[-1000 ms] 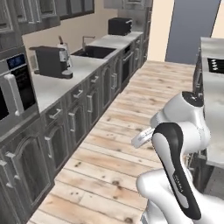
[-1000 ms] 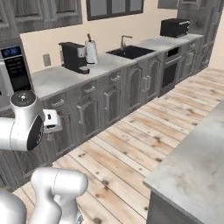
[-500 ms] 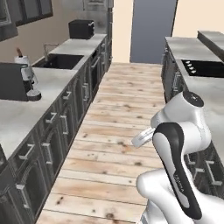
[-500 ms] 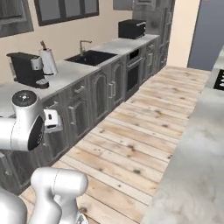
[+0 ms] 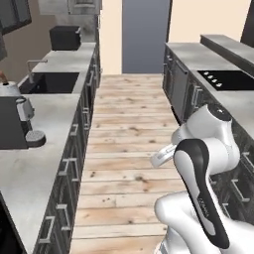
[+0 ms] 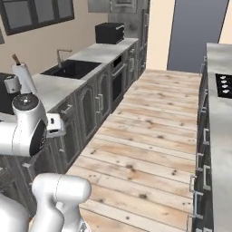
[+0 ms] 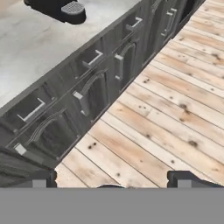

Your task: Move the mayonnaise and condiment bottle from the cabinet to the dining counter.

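My gripper is open, its two dark fingertips far apart with nothing between them. It points down at the plank floor beside dark lower drawer fronts. The white hand sticks out from the folded arm. The dining counter runs along the right, pale-topped on a dark grey base. The mayonnaise, the condiment bottle and the cabinet are out of view.
A black coffee machine stands on the left worktop, with a sink and a black oven further along. A black hob is set in the right counter. The wooden aisle leads to a grey door.
The whole picture has swung: the base has turned right, from facing the left worktop to looking down the aisle. The arm keeps its folded pose and the gripper stays open.
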Tool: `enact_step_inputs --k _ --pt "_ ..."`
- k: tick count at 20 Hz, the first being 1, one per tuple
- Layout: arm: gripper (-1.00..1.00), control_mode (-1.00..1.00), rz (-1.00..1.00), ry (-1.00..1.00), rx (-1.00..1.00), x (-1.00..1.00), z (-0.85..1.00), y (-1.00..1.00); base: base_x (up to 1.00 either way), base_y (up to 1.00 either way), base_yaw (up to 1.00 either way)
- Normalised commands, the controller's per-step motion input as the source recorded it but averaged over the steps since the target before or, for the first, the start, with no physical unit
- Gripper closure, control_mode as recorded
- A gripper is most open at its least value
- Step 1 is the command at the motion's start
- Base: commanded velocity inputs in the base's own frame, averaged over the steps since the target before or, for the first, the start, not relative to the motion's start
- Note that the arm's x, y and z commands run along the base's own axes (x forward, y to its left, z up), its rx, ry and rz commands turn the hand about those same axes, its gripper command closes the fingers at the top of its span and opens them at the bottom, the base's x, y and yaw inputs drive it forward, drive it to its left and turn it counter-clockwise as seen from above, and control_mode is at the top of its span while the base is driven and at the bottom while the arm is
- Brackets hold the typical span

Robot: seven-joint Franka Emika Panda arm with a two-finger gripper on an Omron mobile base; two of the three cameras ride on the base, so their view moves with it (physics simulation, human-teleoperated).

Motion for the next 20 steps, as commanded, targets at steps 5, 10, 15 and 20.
enact_step_inputs --k 5,10,15,20 --pt "-1.0 1.0 0.0 0.0 0.0 0.0 0.0 0.0 1.0 0.33 -0.03" --pt "-1.0 1.0 0.0 0.0 0.0 0.0 0.0 0.0 1.0 -0.03 0.01" --pt "-1.0 1.0 0.0 0.0 0.0 0.0 0.0 0.0 1.0 -0.07 0.04" --pt "-1.0 1.0 0.0 0.0 0.0 0.0 0.0 0.0 1.0 -0.12 0.07"
